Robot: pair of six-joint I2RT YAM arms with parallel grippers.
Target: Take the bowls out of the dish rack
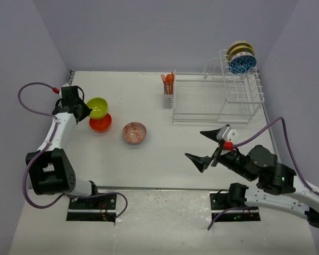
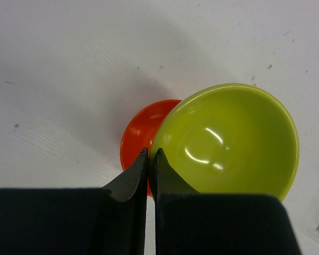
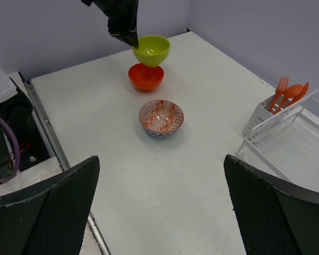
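My left gripper (image 1: 86,110) is shut on the rim of the lime-green bowl (image 1: 98,107) and holds it tilted just over the orange-red bowl (image 1: 100,124) at the table's left. In the left wrist view the fingertips (image 2: 158,155) pinch the lime-green bowl's (image 2: 228,138) rim, with the orange-red bowl (image 2: 141,133) beneath. I cannot tell whether the two bowls touch. An orange patterned bowl (image 1: 134,132) sits upright mid-table. The blue patterned bowl (image 1: 242,64) and a yellowish bowl (image 1: 240,49) stand in the dish rack's (image 1: 212,114) taller section. My right gripper (image 1: 207,146) is open and empty, near the front right.
The cutlery basket (image 1: 168,98) at the rack's left end holds orange utensils (image 1: 168,79). In the right wrist view the patterned bowl (image 3: 161,117) lies ahead of my open fingers (image 3: 48,212), with the rack (image 3: 287,143) to the right. Walls close the far and side edges.
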